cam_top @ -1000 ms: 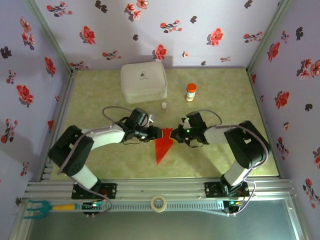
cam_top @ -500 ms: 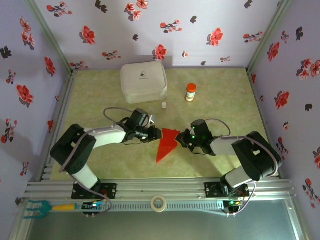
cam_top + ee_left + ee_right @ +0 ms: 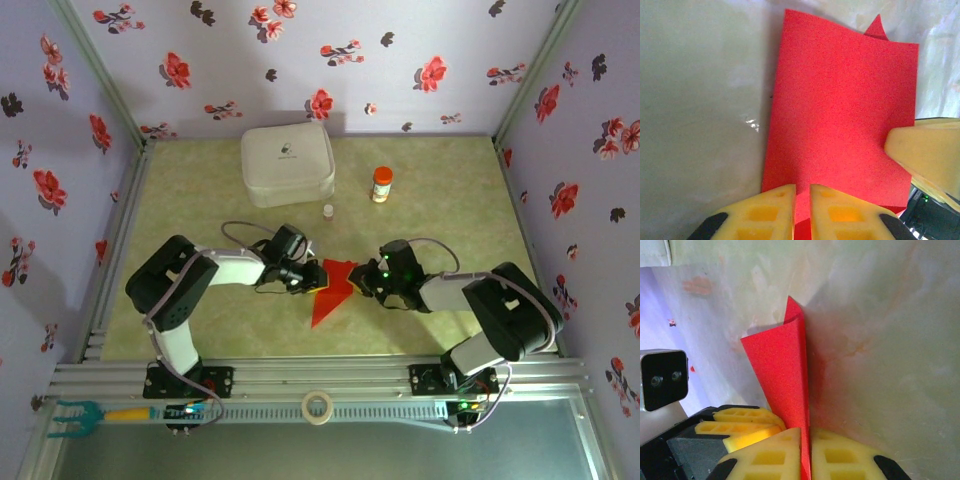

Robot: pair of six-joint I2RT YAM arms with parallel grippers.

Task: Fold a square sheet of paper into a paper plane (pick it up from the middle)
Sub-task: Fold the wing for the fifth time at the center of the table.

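Observation:
The square sheet of paper [image 3: 328,300] is bright red and creased into a wedge, with its point toward the front edge. My right gripper [image 3: 362,284] is shut on its right upper edge. In the right wrist view the sheet [image 3: 782,370] stands edge-on between those jaws [image 3: 805,432]. My left gripper [image 3: 315,277] meets the paper from the left. In the left wrist view its jaws [image 3: 802,187] are nearly together, tips against the red face [image 3: 840,100]. I cannot tell whether they pinch it. The right gripper's finger [image 3: 925,150] shows beside the paper.
A white rounded case [image 3: 287,163] stands at the back. An orange-capped bottle [image 3: 381,184] and a small vial [image 3: 328,211] are beside it. A tape roll [image 3: 318,406] and a teal-pronged tool [image 3: 80,415] lie on the front rail. Flowered walls close three sides.
The right gripper has drawn back to the right with the paper's edge, spreading the wedge's top. The left arm has shifted right and its jaws have narrowed.

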